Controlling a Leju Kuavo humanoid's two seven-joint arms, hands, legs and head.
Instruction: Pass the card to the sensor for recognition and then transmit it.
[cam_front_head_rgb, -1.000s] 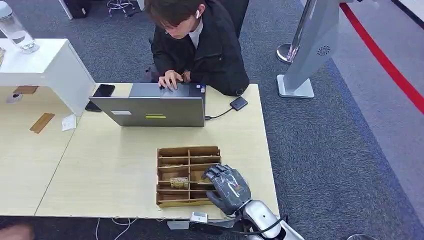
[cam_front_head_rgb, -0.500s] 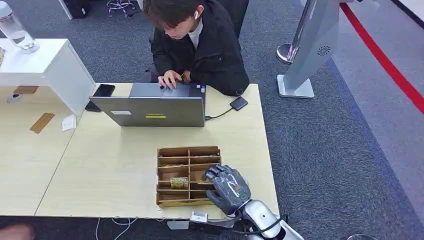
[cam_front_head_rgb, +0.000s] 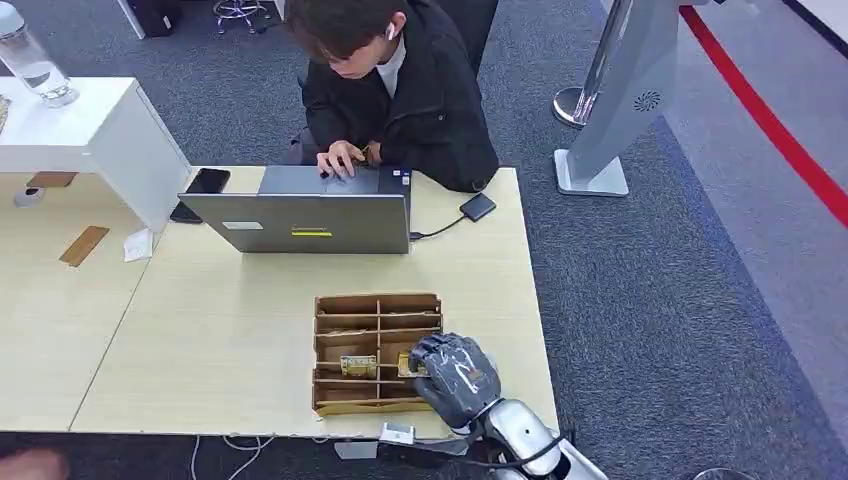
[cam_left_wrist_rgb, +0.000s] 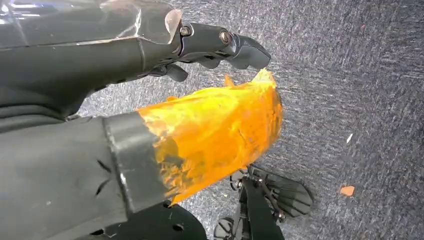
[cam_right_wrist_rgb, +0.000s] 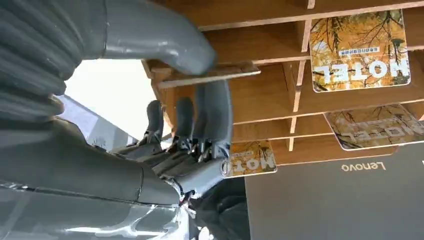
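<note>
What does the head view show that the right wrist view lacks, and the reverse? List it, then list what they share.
Head view adds: the person typing, the phone, the grey stand on the carpet. Right wrist view adds: the HOTEL print on the stored cards. Both: the right hand, the thin card pinched in it, the wooden tray, the laptop.

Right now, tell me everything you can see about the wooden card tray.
The tray is a flat brown box that looks like thin wood, split by slats into two columns of shallow slots. It lies on the table near its front edge, before the laptop. Hotel cards sit in some slots. The right hand pinches a card over its right column.
</note>
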